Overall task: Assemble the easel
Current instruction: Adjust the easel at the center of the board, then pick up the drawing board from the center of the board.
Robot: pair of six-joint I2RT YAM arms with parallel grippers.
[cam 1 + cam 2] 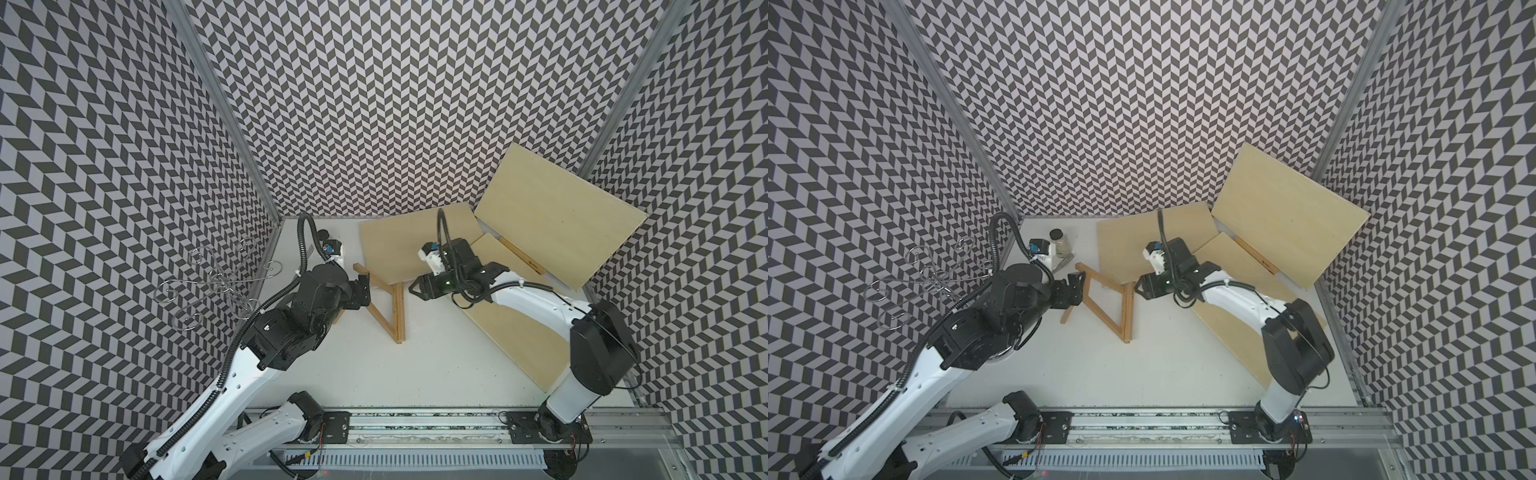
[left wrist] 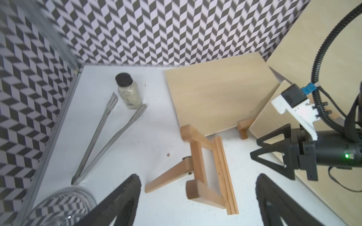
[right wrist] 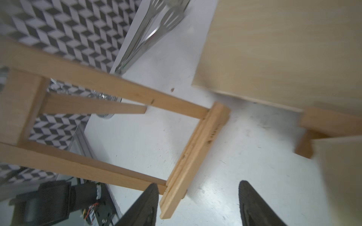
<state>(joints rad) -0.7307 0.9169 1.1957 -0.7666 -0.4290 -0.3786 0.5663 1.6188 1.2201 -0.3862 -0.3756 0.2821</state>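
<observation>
The wooden easel stands in the middle of the white table, its front legs joined by a grooved ledge and its rear leg spread out behind. My left gripper is open at the easel's top end, with its fingers apart from the wood. On the other side my right gripper is open too. One of its fingers is right beside the ledge's end. Neither gripper holds anything.
Three pale wooden panels are at the back right: one flat, one leaning on the wall, one under my right arm. A jar and metal tongs lie at the back left, a metal bowl by my left arm.
</observation>
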